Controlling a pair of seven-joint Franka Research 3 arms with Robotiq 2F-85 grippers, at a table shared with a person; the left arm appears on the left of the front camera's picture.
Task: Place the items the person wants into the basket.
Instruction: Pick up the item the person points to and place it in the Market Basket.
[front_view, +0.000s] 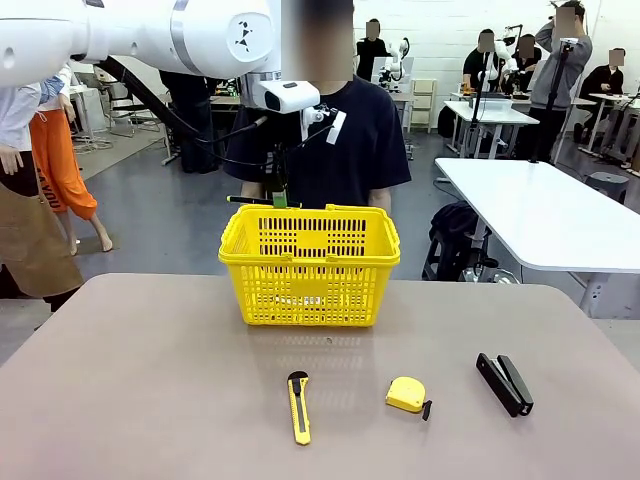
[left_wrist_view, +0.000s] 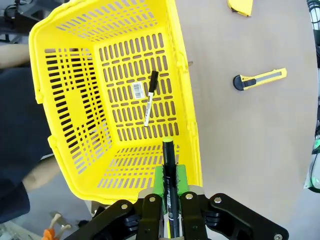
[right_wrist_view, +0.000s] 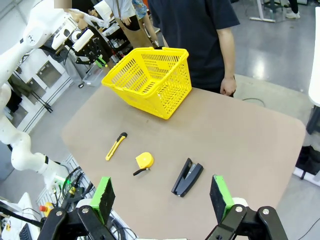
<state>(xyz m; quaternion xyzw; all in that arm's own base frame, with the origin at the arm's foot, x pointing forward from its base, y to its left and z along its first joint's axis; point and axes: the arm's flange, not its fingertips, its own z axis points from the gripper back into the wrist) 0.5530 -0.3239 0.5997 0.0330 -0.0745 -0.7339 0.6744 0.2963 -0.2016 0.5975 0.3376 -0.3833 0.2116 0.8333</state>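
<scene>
Left gripper (left_wrist_view: 169, 176), clamped on the thin black pen (left_wrist_view: 168, 152) above the basket's (left_wrist_view: 184, 100) far rim, likely needs only to release it inside.

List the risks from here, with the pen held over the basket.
1. The left gripper is shut on the thin pen right above the rim of the basket, not over its middle. Released here, the pen might strike the rim and drop onto the table.
2. The pen is slim and the basket's walls are slotted, so it may poke through a slot.
3. It could land on the marker and knock it aside.
</scene>
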